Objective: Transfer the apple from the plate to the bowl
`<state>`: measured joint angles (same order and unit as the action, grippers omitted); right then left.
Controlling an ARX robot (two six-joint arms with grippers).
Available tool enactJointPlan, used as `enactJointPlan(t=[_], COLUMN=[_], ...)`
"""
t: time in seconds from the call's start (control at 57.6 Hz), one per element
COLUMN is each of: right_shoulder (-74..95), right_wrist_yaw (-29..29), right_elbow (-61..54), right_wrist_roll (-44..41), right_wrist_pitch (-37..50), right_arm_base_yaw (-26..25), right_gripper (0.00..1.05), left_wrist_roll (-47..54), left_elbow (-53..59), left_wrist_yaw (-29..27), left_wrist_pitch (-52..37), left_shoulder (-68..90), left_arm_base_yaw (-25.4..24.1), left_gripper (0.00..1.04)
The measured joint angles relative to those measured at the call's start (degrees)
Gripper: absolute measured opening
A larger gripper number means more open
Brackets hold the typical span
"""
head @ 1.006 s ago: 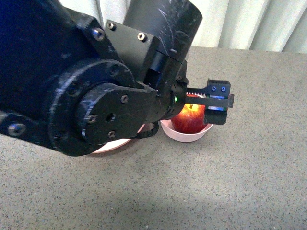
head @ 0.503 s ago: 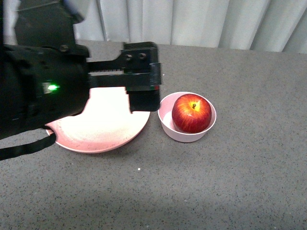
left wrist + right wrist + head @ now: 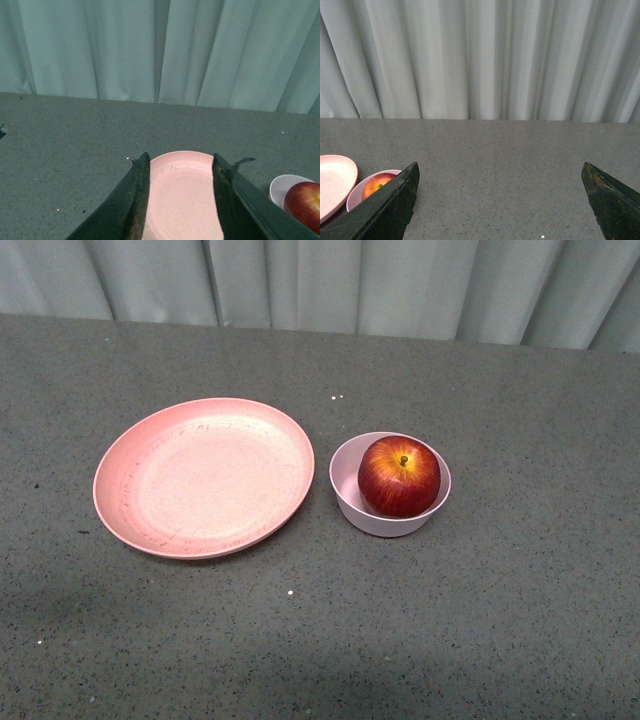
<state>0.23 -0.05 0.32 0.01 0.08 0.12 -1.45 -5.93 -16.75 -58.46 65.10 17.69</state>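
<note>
The dark-red apple [image 3: 399, 476] sits inside the small pale bowl [image 3: 350, 502], stem up. The wide salmon-pink plate [image 3: 204, 477] lies empty just left of the bowl. Neither arm shows in the front view. In the left wrist view my left gripper [image 3: 181, 165] is open and empty, its fingers framing the plate [image 3: 182, 195], with the bowl [image 3: 280, 186] and the apple [image 3: 305, 204] at the edge. In the right wrist view my right gripper [image 3: 500, 172] is wide open and empty over bare table, with the plate [image 3: 332, 182], the bowl [image 3: 356, 196] and the apple [image 3: 376, 184] off to one side.
The grey speckled tabletop [image 3: 500, 620] runs back to a pale pleated curtain [image 3: 330, 285] along its far edge. A few white specks [image 3: 336, 397] lie on the table.
The left arm, which hung over the bowl and then over the plate, has pulled back out of the front view. The apple stays in the bowl.
</note>
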Motion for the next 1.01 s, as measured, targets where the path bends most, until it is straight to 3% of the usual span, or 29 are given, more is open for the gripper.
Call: enactJointPlan(t=[0.208,0.607,0.659,0.711,1.006], right_shoulder=[0.0,0.0,0.0,0.0,0.0], right_wrist_yaw=[0.0,0.0,0.0,0.02,0.0], right_elbow=[0.0,0.0,0.0,0.0,0.0], right_wrist_roll=[0.0,0.0,0.0,0.0,0.0], right_wrist_pitch=[0.0,0.0,0.0,0.0,0.0], right_arm_base_yaw=[0.02,0.0,0.0,0.0,0.02], right_gripper=[0.95,0.95,0.95,0.95,0.95], left_wrist_roll=[0.5,1.01,1.07,1.03,1.05], left_elbow=[3.08,4.76,4.79,4.81,4.81], left_wrist_yaw=[4.52,10.75,15.96,16.24,16.59], left_wrist_pitch=[7.32,22.67,25.92,28.13,37.0], left_shoulder=[-10.1,-28.5,-31.87,-34.42,-43.78], left_arm_base_yaw=[-5.11,-11.45,-15.26,-17.18,-17.55], left_gripper=[0.04,0.04,0.04,0.04,0.04])
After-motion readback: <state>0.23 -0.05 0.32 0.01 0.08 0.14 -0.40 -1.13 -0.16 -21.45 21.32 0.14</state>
